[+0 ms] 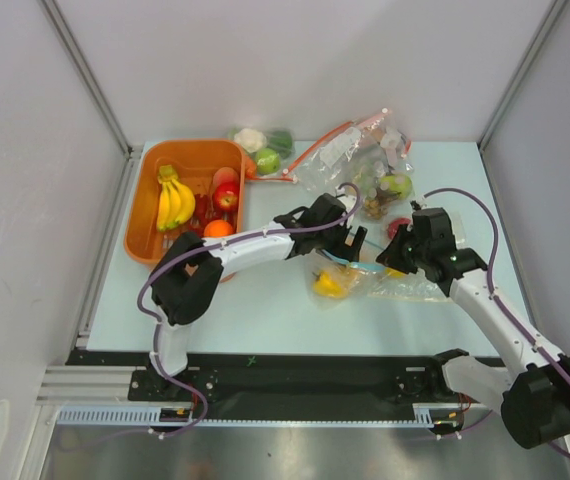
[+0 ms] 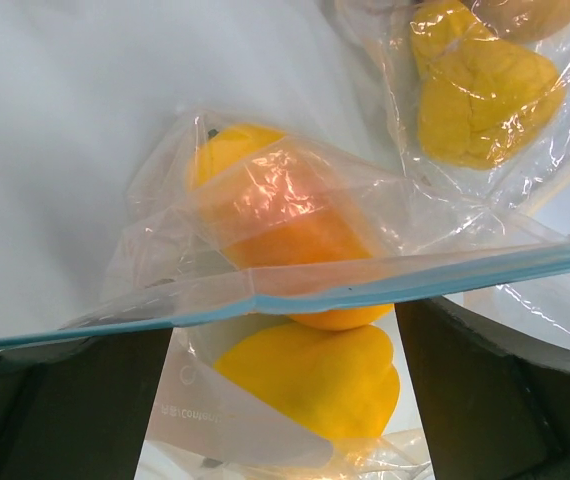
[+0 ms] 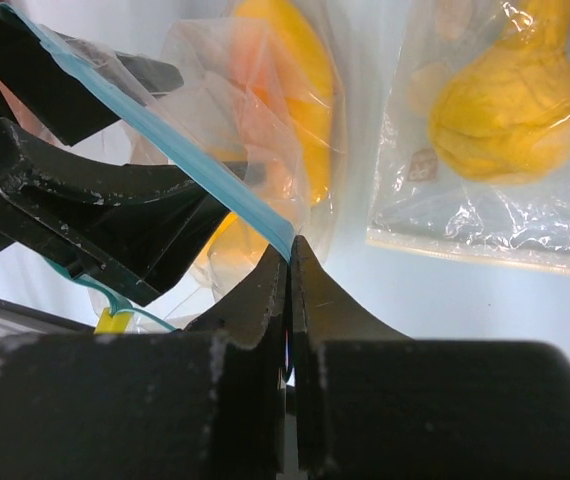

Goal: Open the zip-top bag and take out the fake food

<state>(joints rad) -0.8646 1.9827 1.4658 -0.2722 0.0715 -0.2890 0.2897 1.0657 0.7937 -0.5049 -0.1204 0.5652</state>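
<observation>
right claw [image 3: 290, 262]: pinched all the way shut, its tips clamped on the teal zip strip [image 3: 195, 160] of the zip-top bag [image 2: 265, 200]. no gap between the fingers that i can see

left claw [image 2: 280, 335]: spread wide, one finger [image 2: 65, 410] out at each side of its wrist view. doesn't look like it's gripping anything, the strip just runs across in front of its tips

claws vs each other: almost nose to nose in the top view. the left claw sits just to the left of the right one, with the strip stretched between them

zip-top bag: held at the right claw's tips and trailing over and under the left claw. crinkly clear plastic. honestly can't tell if the mouth is open

fake food [image 2: 295, 240]: inside the bag. an orange-yellow piece sits just past the strip from the left claw, and a plain yellow piece [image 2: 315, 385] shows right between that claw's fingers

second clear bag [image 3: 485, 200]: lies flat off to the right of the right claw's tips, not touching them, with a lumpy yellow piece [image 3: 505, 110] inside

orange basket [image 1: 143, 215]: well off to the left of the left claw, holding a banana bunch [image 1: 175, 200], a red apple [image 1: 226, 197] and an orange [image 1: 218, 229]

other bags [image 1: 360, 150]: piled beyond both claws, with a green apple [image 1: 395, 185] showing through
</observation>
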